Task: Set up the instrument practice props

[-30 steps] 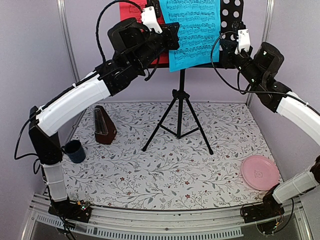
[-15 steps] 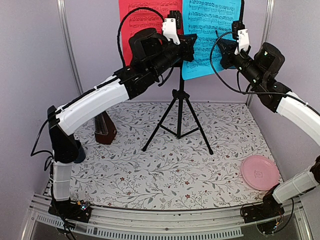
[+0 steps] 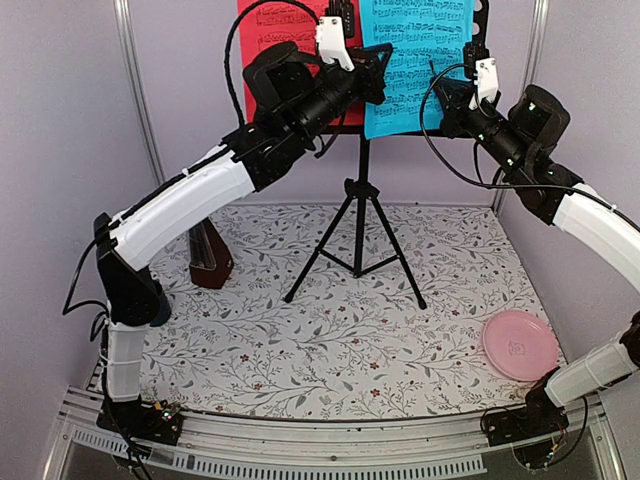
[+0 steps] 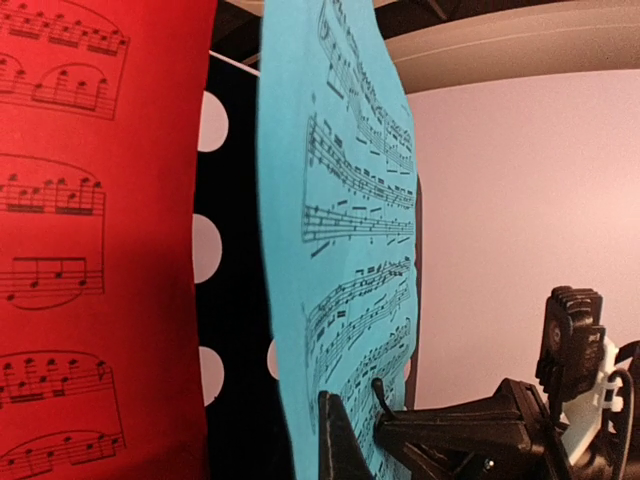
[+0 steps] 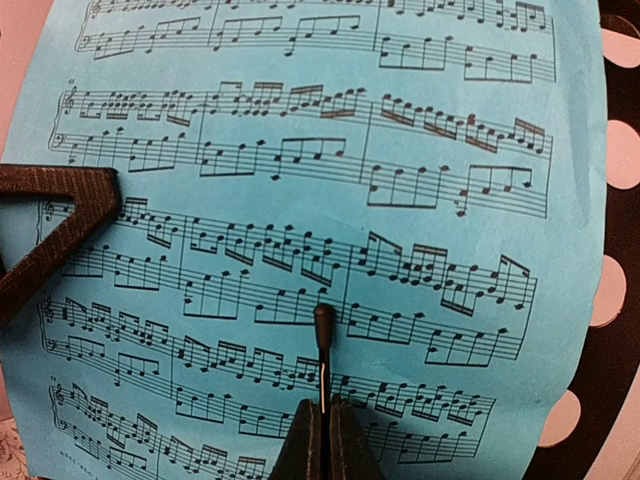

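top view: music stand at 12 o'clock of the table. red sheet lies flat on it, and the cyan sheet at the red one's 3 o'clock hangs slightly askew. metronome on the table at 9 o'clock, part hidden by the left arm. left gripper at the cyan sheet's 9 o'clock edge, right gripper at its 4 o'clock. left wrist view: jaws look pinched onto the sheet's left edge, and the paper bows off the stand's perforated face. right wrist view: jaws closed on a thin black rod, tip just before the print at 6 o'clock. judgement: seating the page. square it to the stand, press flat with the right tip, then release the left. a sideways pull could tear it.
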You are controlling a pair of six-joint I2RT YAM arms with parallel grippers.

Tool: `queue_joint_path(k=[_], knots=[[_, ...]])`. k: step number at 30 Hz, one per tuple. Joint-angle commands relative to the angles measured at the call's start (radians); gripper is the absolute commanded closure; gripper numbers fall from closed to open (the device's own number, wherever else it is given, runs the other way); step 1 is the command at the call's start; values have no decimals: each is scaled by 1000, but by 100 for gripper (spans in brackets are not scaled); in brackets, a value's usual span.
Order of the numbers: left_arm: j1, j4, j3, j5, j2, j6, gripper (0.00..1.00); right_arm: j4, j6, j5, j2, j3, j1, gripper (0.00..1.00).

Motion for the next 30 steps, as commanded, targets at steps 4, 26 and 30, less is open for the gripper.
queue_joint_path(k=[4, 26, 30], knots=[[10, 26, 50, 61, 45, 43, 100, 17, 14, -52, -4, 7, 3, 100], [27, 72, 118, 187, 114, 103, 100, 21, 22, -90, 1, 12, 4, 100], [29, 72, 123, 207, 121, 103, 100, 21, 22, -104, 8, 16, 3, 100]])
